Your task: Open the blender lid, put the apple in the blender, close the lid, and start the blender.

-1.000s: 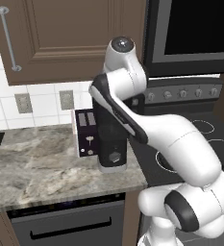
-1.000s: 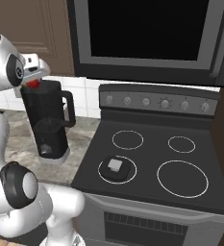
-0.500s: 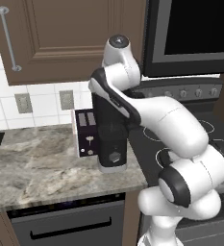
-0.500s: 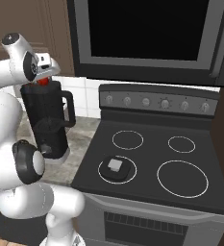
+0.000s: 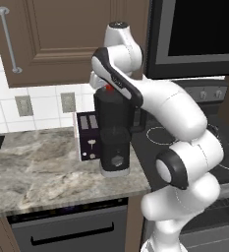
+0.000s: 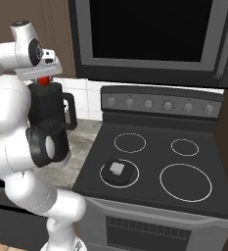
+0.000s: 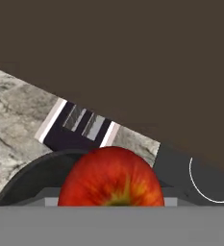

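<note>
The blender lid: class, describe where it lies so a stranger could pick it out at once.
Find the black stove top under the dark microwave. On its front left burner ring lies the small flat dark blender lid with a light grey square cap. Nothing else sits on the burners; the tall black blender stands apart on the marble counter.

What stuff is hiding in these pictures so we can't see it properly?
- Apple: its bottom is hidden by the grey gripper body in the hand view; in the base views just a red sliver peeks from under the hand.
- Gripper fingers: mostly hidden by the grey gripper body, so just small parts show on both sides of the apple.
- Blender jar's inside: too dark to see in.
- Toaster: partly behind the blender.
- Blender lid on the stove: small, details unclear.
</note>
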